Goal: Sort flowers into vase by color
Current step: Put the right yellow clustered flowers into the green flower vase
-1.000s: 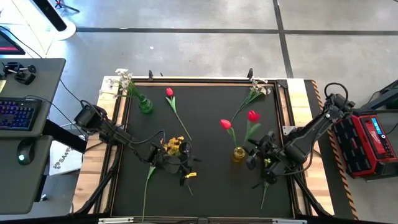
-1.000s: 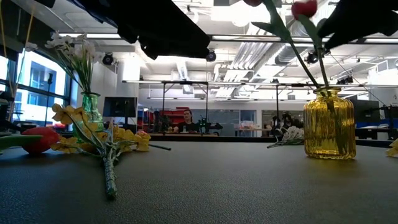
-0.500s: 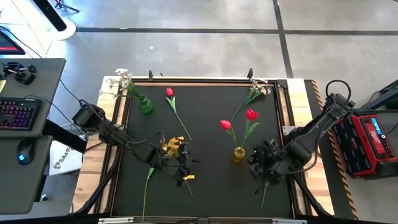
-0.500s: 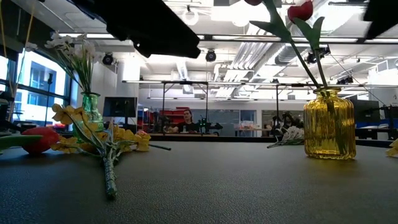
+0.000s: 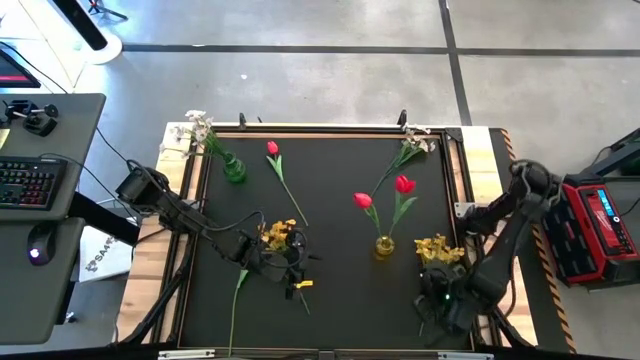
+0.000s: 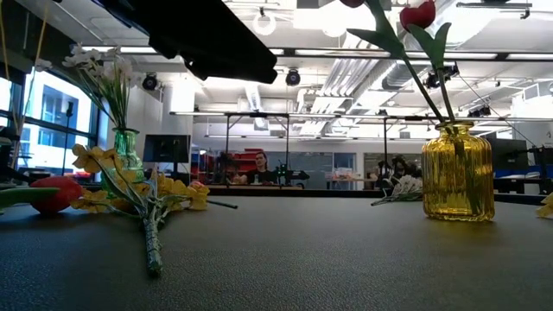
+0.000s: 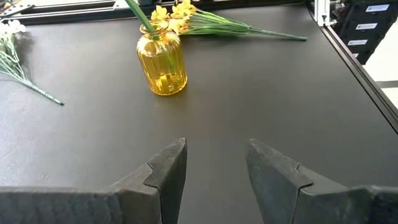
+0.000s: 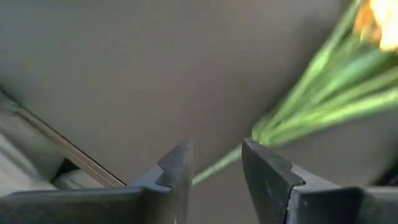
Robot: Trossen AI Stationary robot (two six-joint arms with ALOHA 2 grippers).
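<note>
Yellow flowers (image 5: 439,249) beside yellow vase (image 5: 384,246) | right gripper (image 5: 437,305) jaws released over stem | left gripper (image 5: 283,264) jaws released

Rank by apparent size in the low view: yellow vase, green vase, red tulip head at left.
1. Yellow vase.
2. Green vase, though it stands farther away.
3. Red tulip head, nearer and partly hidden; its rank is unsure.

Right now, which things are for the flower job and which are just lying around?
For the job: yellow flowers, red tulips, white flowers, yellow vase, green vase, left gripper, right gripper.
Just lying around: keyboard, mouse, red box.
</note>
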